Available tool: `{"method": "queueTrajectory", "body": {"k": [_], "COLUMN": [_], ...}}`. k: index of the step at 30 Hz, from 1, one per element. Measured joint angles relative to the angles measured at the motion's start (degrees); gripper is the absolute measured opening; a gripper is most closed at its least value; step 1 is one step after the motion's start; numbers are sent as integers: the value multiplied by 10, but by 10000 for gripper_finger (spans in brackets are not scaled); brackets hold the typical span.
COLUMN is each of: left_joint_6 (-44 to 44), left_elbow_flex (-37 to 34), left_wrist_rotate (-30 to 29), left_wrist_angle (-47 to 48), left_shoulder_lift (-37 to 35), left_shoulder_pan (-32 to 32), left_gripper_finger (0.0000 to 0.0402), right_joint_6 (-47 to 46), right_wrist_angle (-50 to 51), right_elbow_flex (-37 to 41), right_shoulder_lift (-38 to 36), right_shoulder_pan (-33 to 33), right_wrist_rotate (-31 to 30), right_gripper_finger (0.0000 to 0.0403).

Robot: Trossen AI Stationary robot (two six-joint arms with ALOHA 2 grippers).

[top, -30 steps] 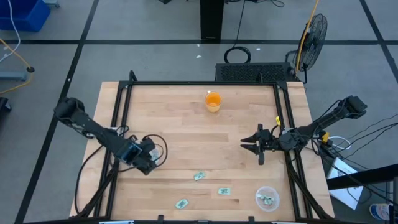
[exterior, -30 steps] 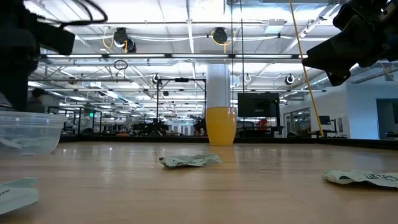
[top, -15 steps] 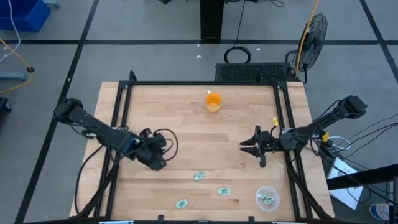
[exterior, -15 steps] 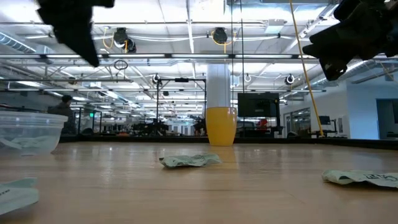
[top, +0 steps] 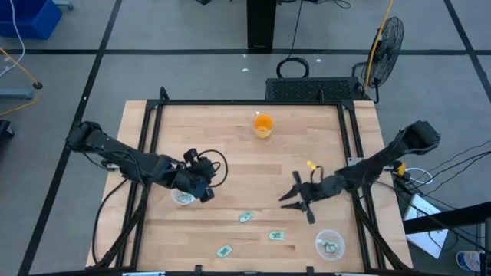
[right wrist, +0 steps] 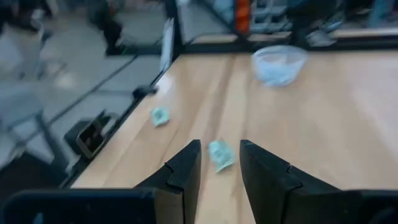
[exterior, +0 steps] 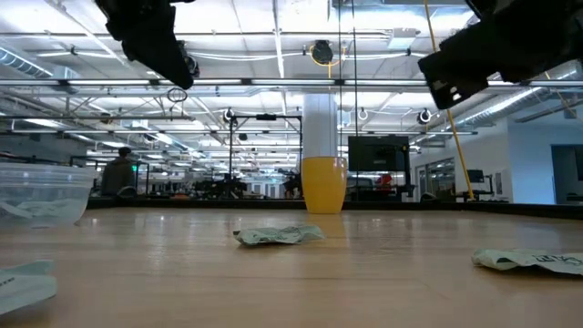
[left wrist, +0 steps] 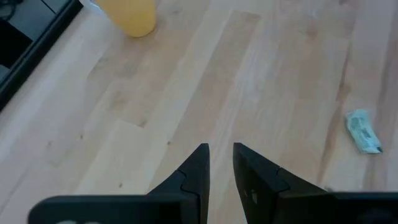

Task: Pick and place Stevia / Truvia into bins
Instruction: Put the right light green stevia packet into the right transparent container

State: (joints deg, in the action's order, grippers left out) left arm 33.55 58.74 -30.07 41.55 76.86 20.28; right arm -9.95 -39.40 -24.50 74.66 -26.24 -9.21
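Three green-and-white packets lie flat on the table near its front edge (top: 245,217), (top: 276,235), (top: 224,251). A clear cup (top: 182,197) stands at the left, and a second clear cup (top: 330,244) with packets inside stands at the front right. My left gripper (top: 205,189) hovers just right of the left cup, narrowly open and empty (left wrist: 219,155). My right gripper (top: 285,201) hovers right of the packets, open and empty. In the right wrist view one packet (right wrist: 219,154) lies on the table beyond the fingertips' gap.
An orange cup (top: 263,125) stands at the far middle of the table and also shows in the left wrist view (left wrist: 127,12). Black frame rails (top: 149,138) run along the table's sides. Bare wood lies between the two grippers.
My left gripper has gone toward the table's right edge and a little toward the far edge, off the left clear cup, which now shows uncovered. My right gripper has gone toward the table's left and near edges, toward the loose packets. The packets have kept still.
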Motion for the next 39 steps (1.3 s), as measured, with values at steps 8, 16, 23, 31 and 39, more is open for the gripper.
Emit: {"method": "queueTrajectory", "body": {"k": [8, 16, 23, 31, 39], "left_joint_6": [-9, -26, -52, -54, -54], "left_elbow_flex": [0, 0, 0, 0, 0], "left_wrist_rotate": [-2, -2, 40, 88, 91], "left_wrist_angle": [-2, -12, -13, -12, -13], "left_shoulder_lift": [1, 39, 82, 101, 101], "left_shoulder_pan": [-16, -27, -28, -27, -27], "left_gripper_finger": [77, 77, 77, 77, 77], "right_joint_6": [-4, -44, -99, -41, -20], "right_wrist_angle": [32, -87, -77, -31, 59], "right_elbow_flex": [-67, -72, -81, -120, -131], "right_shoulder_lift": [143, 243, 296, 305, 303], "right_shoulder_pan": [-36, -86, -99, -85, -88], "right_wrist_rotate": [-13, -11, -5, 19, 19], "right_gripper_finger": [105, 105, 110, 176, 200]}}
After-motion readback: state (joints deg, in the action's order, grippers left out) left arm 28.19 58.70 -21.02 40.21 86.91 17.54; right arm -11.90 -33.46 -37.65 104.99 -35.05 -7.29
